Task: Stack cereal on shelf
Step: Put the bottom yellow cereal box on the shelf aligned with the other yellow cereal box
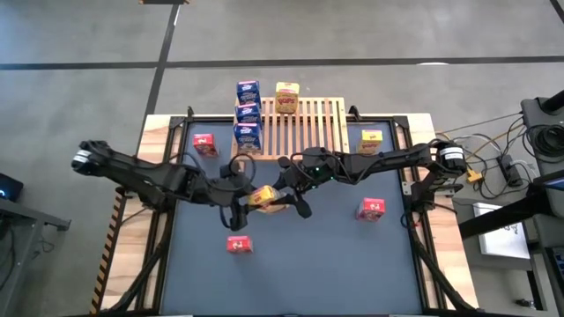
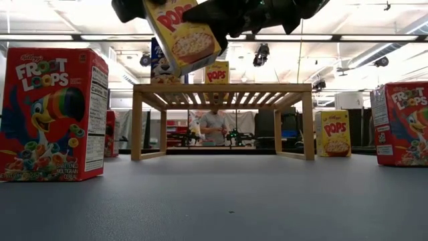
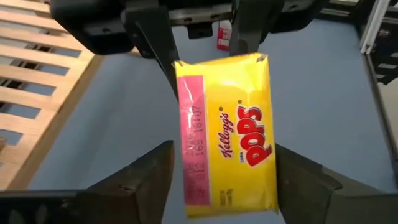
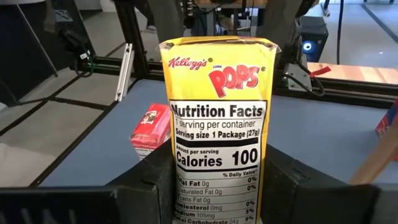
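A yellow cereal box hangs over the table's middle, high in the low view. My right gripper reaches in from the right and is shut on it. My left gripper comes from the left and is open. Its fingers stand beside the box's near end with a thin gap showing. The wooden shelf stands at the far side. It carries three blue boxes along its left end and one yellow box. My right gripper pinches the yellow box between its two fingers, one on each broad face, beside the lower part of the nutrition panel. The fingers come about level from the table's right. The box is lifted clear of the table and shows tilted in the low view.
On the blue mat lie red boxes at the far left, near middle and right. Another yellow box stands right of the shelf. A person shows beyond the table, under the shelf top.
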